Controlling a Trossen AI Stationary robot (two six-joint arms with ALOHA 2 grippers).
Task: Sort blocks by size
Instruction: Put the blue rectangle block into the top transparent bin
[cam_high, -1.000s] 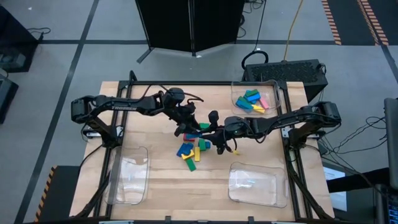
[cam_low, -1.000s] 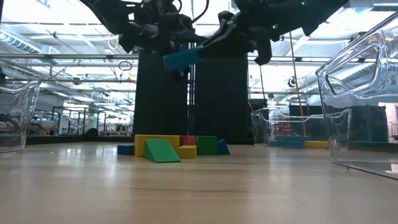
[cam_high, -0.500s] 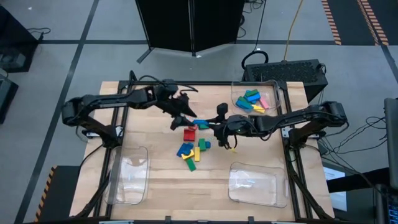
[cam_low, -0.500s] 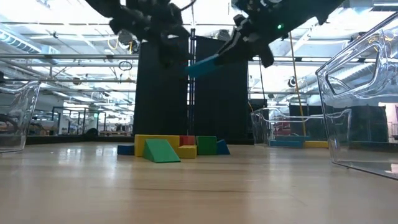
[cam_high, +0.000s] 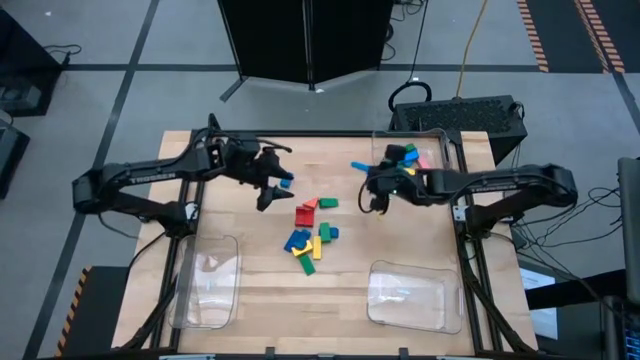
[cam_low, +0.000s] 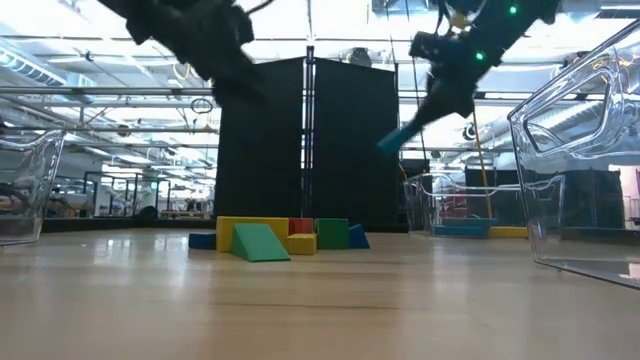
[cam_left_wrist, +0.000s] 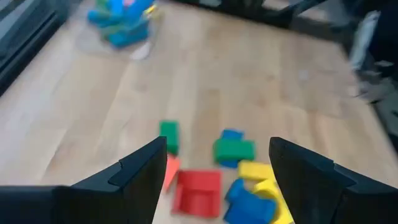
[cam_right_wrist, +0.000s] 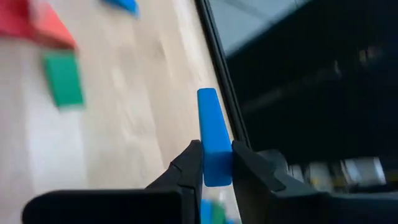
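Note:
A loose pile of blocks (cam_high: 312, 228) in red, green, yellow and blue lies on the middle of the wooden table (cam_high: 250, 290). One small blue block (cam_high: 287, 183) lies apart at the pile's far left. My left gripper (cam_high: 272, 186) hangs open above the table just left of the pile, with nothing between its fingers (cam_left_wrist: 217, 147). My right gripper (cam_high: 374, 181) is shut on a long blue block (cam_high: 360, 165), right of the pile and high above the table (cam_low: 397, 138). It is beside the far-right tray (cam_high: 436, 137). My right gripper pinches one end (cam_right_wrist: 215, 169) of the long blue block between its two fingers. The rest of the block sticks out past the fingertips, in line with them. The fingers slant downward, coming from the table's right. The block is lifted clear of the table and tilts down at its free end (cam_low: 385, 146).
The clear far-right tray holds several blocks (cam_high: 405, 160). Two more clear trays stand at the near left (cam_high: 205, 285) and near right (cam_high: 405, 297). Bare wood lies between them and around the pile.
Both grippers were at the long blue block above the pile. My left gripper has opened, let go and drawn back toward the table's left edge. My right gripper has carried the block toward the far-right tray and turned, so the block now tips downward.

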